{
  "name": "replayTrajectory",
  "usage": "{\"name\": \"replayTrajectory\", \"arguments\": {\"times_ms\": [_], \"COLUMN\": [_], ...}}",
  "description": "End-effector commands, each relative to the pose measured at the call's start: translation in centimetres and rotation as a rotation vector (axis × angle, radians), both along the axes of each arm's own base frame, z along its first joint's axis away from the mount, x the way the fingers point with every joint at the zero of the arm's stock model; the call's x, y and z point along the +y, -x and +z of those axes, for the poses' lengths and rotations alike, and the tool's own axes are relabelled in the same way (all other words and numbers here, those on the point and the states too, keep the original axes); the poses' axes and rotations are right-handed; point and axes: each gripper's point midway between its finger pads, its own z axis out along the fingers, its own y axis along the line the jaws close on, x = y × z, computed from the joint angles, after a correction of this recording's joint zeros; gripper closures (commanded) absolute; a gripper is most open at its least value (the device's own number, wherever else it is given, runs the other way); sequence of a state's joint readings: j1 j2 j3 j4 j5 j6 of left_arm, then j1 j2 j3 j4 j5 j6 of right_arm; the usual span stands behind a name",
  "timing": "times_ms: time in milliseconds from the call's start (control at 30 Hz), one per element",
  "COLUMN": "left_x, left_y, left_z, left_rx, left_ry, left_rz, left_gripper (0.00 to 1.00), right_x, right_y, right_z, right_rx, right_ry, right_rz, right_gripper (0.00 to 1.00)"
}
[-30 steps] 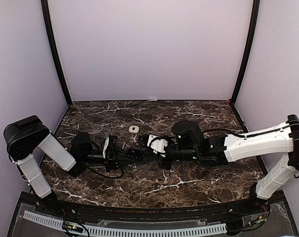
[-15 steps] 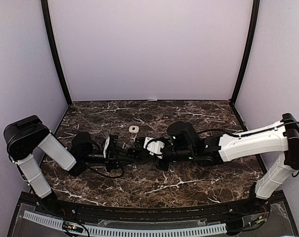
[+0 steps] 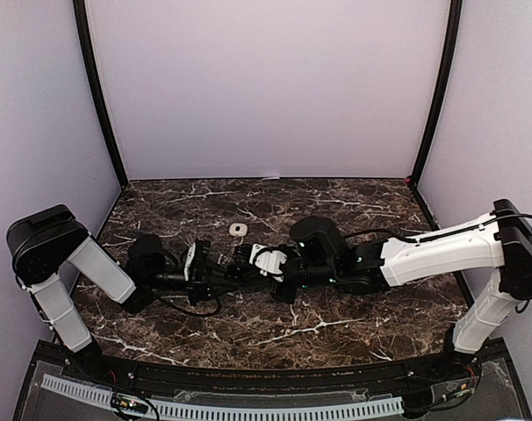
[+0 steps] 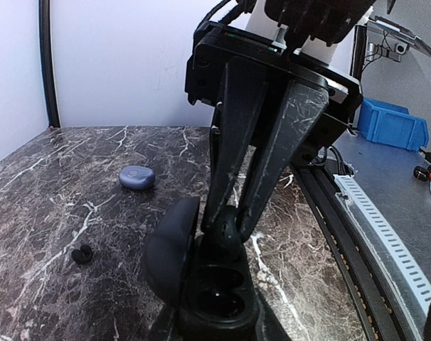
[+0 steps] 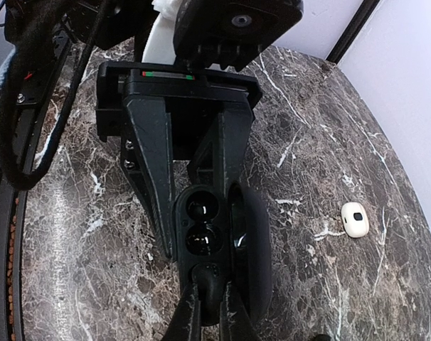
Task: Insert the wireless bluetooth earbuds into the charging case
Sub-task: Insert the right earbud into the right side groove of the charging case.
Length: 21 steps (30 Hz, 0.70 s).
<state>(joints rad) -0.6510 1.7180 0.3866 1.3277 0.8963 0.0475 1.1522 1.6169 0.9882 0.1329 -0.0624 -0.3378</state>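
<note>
dark earbud (image 5: 210, 275) held at the lip of an open dark charging case (image 5: 201, 226), about to be seated.

the right claw (image 5: 208, 300) pinches the earbud between narrow, nearly closed tips, just beside the two wells. both wells look empty. the left claw (image 3: 235, 274) is clamped around the case body, steadying it with the lid (image 5: 257, 241) swung open. the next move likely calls for lining the earbud over one well and pressing it in gently. a loose dark earbud (image 4: 81, 253) and a small white case (image 5: 355, 219) lie apart on the marble table (image 5: 73, 213).
</note>
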Motion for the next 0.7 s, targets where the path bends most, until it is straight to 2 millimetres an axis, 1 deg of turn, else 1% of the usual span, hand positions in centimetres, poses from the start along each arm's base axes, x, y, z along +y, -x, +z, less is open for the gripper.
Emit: {"name": "replayTrajectory", "arguments": {"times_ms": [0,67,167,400,667], "left_x": [-0.33,-0.32,-0.3,-0.33,-0.34], "left_y": [0.09,0.1,0.12,0.03,0.04], "left_z": [1.16,1.14,1.17,1.2,1.22], "left_rx": [-0.043,-0.04,-0.041,-0.042,-0.043], "left_ry": [0.023,0.022,0.022,0.022,0.021], "left_rz": [-0.013,-0.013,-0.013,-0.01,-0.011], "left_gripper": [1.0,1.0,1.0,1.0,1.0], "right_x": [0.85,0.87,0.87,0.5,-0.02], "right_y": [-0.1,-0.16,-0.11,-0.04,-0.07], "right_z": [0.51,0.42,0.39,0.64,0.49], "right_rx": [-0.006,-0.007,-0.006,-0.01,-0.017], "right_ry": [-0.013,-0.01,-0.008,-0.01,-0.002], "right_rz": [-0.006,-0.009,-0.009,-0.013,-0.023], "right_gripper": [1.0,1.0,0.96,0.96,0.95]}}
